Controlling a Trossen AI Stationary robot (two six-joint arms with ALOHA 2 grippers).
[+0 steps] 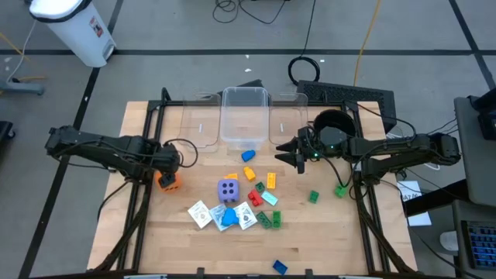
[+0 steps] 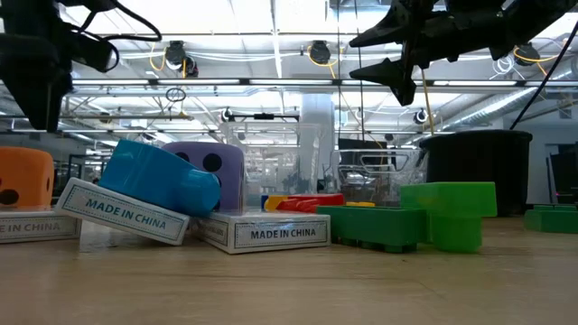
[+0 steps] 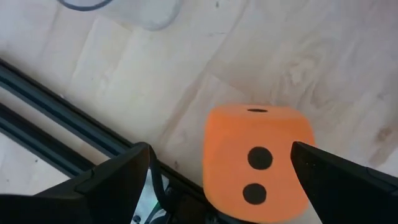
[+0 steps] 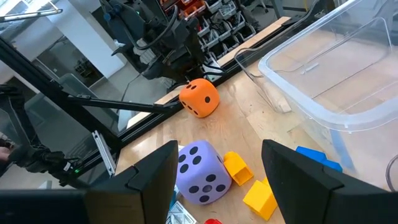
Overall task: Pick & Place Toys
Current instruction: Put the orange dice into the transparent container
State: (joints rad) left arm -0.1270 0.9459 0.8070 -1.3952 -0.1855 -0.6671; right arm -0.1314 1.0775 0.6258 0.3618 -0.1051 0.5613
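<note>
Toys lie scattered over the middle of the table [image 1: 155, 248]. At about 9 o'clock from that cluster the left gripper [image 1: 172, 164] hangs directly above the orange die [image 1: 168, 181], jaws spread wide with the die between them in the wrist view — not touching it, as far as can be seen. The right gripper [image 1: 293, 154] is up off the wood at about 2 o'clock from the purple die [image 1: 228, 190], its fingers parted and holding nothing. Card packs [image 1: 200, 213] and a blue brick [image 1: 228, 218] lie at 6 o'clock from the purple die, one brick leaning on a pack in the low view. Yellow bricks [image 1: 271, 180] and green bricks [image 1: 270, 220] lie toward 3 and 4 o'clock. A clear bin [image 1: 245, 116] sits at 12 o'clock, another blue brick [image 1: 248, 155] just in front of it — and the black pot [image 1: 335, 124] at 2 o'clock.
</note>
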